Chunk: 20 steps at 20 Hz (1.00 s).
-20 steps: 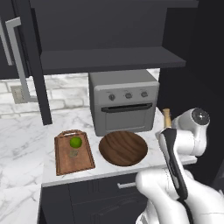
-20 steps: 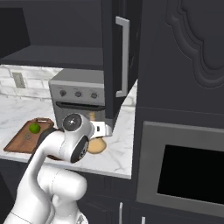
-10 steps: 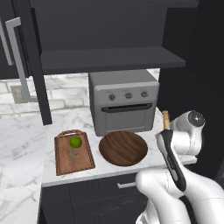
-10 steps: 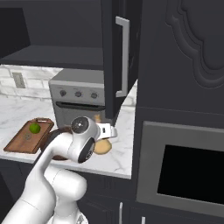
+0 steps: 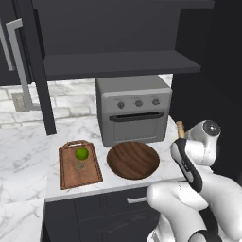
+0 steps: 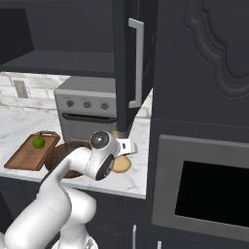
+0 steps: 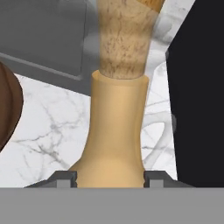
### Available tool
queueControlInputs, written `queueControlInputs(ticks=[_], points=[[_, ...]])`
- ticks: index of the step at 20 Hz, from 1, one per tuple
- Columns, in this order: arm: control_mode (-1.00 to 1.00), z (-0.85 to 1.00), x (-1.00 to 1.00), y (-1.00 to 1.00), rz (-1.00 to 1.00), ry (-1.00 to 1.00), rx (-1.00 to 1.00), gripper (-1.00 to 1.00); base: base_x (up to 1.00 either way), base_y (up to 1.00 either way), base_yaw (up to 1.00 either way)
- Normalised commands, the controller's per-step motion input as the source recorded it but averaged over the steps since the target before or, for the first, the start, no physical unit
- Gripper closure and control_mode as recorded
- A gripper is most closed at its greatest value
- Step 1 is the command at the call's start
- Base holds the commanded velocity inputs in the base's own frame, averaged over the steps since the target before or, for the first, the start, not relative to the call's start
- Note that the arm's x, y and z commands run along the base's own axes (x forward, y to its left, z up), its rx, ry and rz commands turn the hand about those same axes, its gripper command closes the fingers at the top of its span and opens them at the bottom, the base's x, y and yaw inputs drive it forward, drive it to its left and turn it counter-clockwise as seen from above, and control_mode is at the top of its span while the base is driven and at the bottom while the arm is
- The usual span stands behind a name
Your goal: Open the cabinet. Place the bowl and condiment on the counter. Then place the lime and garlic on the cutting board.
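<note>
We see gripper (image 7: pixel 110 178) grasping condiment (image 7: pixel 116 131) at body, frame centre, base on worktop (image 7: pixel 48 127). Bowl (image 5: pixel 132 159) down, lime (image 5: pixel 82 153) on cutting board (image 5: pixel 79 164). Next we keep hold, carry condiment.

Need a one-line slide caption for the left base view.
Cabinet open; lime and garlic on cutting board, bowl on counter, arm by condiment.

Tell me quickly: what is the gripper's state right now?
Gripper: fingertips sit either side of the condiment bottle's body on the counter; whether it is gripping cannot be told.
</note>
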Motion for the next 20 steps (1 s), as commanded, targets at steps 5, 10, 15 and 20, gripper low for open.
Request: queueControlInputs(ticks=[5,10,15,20], points=[[-1.0,-0.58,0.24,0.0,0.0,-0.08,-0.08,1.0,0.0,0.0,0.0],[-1.0,-0.58,0.12,0.0,0.0,-0.12,-0.08,1.0,0.0,0.0,0.0],[-1.0,-0.54,0.0,0.05,0.0,-0.17,-0.04,1.0,0.0,0.0,0.0],[-1.0,-0.23,0.0,0.29,0.01,-0.23,0.0,1.0,0.0,0.0,0.0]])
